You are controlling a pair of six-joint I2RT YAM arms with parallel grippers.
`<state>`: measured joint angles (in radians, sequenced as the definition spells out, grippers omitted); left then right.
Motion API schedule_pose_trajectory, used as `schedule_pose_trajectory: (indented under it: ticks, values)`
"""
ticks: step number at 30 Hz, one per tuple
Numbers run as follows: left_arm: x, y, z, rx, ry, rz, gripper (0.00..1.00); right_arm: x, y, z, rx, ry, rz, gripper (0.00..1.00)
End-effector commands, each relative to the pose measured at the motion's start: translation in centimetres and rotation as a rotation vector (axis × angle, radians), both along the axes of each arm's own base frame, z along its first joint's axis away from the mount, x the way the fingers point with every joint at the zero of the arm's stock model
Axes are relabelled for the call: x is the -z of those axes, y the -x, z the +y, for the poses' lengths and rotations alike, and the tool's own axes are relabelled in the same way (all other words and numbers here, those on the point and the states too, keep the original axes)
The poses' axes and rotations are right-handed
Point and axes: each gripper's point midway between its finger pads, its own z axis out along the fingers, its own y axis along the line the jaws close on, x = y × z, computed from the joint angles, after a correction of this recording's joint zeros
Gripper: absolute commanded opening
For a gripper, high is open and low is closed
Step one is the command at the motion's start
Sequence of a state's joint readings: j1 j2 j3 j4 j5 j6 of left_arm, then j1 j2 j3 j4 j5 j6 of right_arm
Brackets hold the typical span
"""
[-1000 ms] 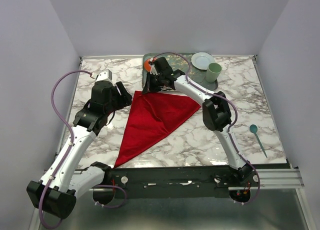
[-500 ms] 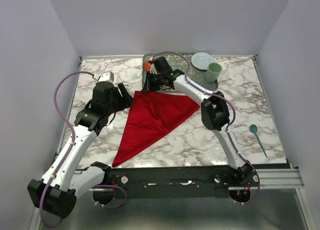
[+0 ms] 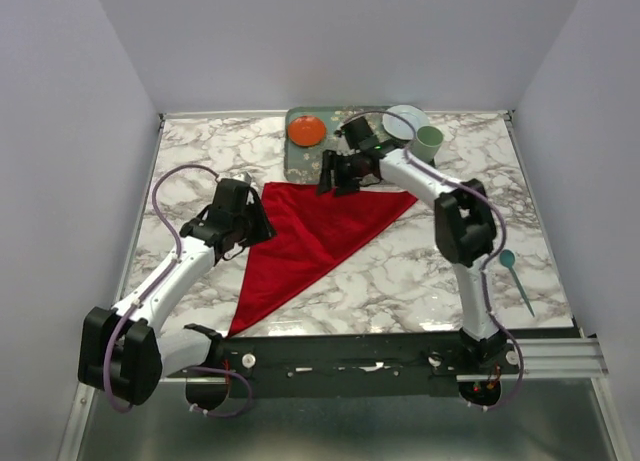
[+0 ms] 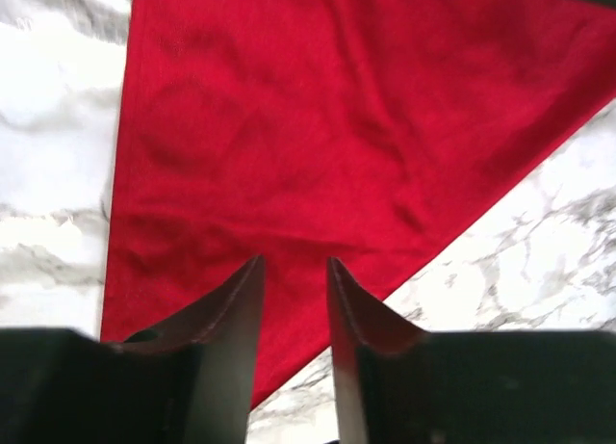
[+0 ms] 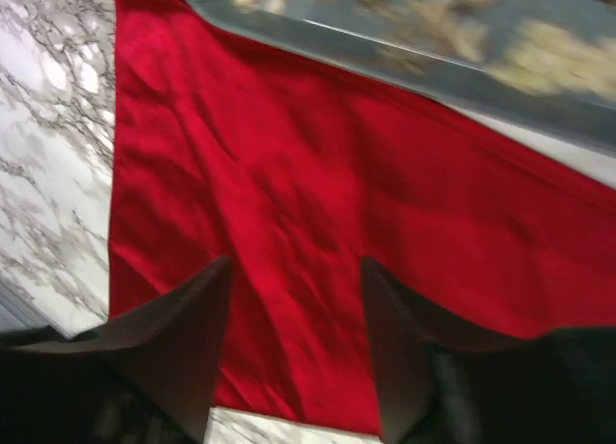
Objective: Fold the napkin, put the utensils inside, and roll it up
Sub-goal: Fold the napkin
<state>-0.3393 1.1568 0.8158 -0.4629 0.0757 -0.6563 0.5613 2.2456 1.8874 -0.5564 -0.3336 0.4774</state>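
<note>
The red napkin (image 3: 310,231) lies flat on the marble table, folded into a triangle whose long point reaches toward the near edge. My left gripper (image 3: 260,224) hovers at its left edge; in the left wrist view it (image 4: 294,261) is open by a narrow gap, and cloth (image 4: 318,126) and marble show beneath. My right gripper (image 3: 326,177) is over the napkin's far edge, next to the tray. In the right wrist view it (image 5: 296,263) stands wide open above the cloth (image 5: 318,194) and holds nothing. One utensil, a teal spoon (image 3: 517,277), lies on the table at the right.
A grey-green tray (image 3: 345,146) sits at the back with a small orange plate (image 3: 306,131) on it, a white plate (image 3: 404,120) and a pale green cup (image 3: 430,141) at its right end. The tray's rim (image 5: 404,49) runs close above the right fingers.
My right gripper has opened, letting go of the napkin's far edge, and shifted right, uncovering the orange plate. The left arm swung in toward the napkin's left edge and its jaws narrowed.
</note>
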Motion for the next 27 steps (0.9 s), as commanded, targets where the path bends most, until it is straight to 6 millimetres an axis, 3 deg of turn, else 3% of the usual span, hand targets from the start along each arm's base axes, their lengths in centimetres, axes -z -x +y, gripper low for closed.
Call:
schedule_pose_trajectory:
  ticks: [1,2,3,10,16,21,23,26,27]
  values:
    - [3.2,1.6,-1.3,0.013,0.090,0.095,0.36,-1.8,1.0,-8.7,0.111,0.073,-0.043,0.54]
    - [3.8,1.8,-1.4,0.015,0.088,0.110,0.34,-2.6,1.2,-9.6,0.116,0.067,-0.072,0.51]
    - [4.2,1.9,-1.4,0.017,0.084,0.117,0.32,-0.7,1.7,-11.7,0.149,0.098,-0.039,0.48]
    - [7.9,3.8,-2.4,0.037,0.082,0.183,0.18,1.8,-0.5,-15.8,0.214,0.100,-0.052,0.25]
    - [10.1,5.3,-2.1,0.033,0.036,0.212,0.15,3.4,-2.1,-19.6,0.304,0.174,-0.061,0.20]
    - [10.4,5.8,-2.0,0.028,0.045,0.212,0.15,5.4,-1.8,-22.8,0.383,0.204,-0.003,0.18]
    - [10.0,5.8,-2.0,0.030,0.048,0.200,0.15,5.8,-1.5,-22.8,0.373,0.184,0.013,0.11]
    - [9.4,5.6,-2.2,0.042,0.051,0.195,0.15,5.8,-0.2,-23.1,0.413,0.180,0.041,0.10]
    - [9.3,5.7,-2.2,0.044,0.054,0.194,0.15,4.8,-0.2,-23.3,0.438,0.179,0.022,0.10]
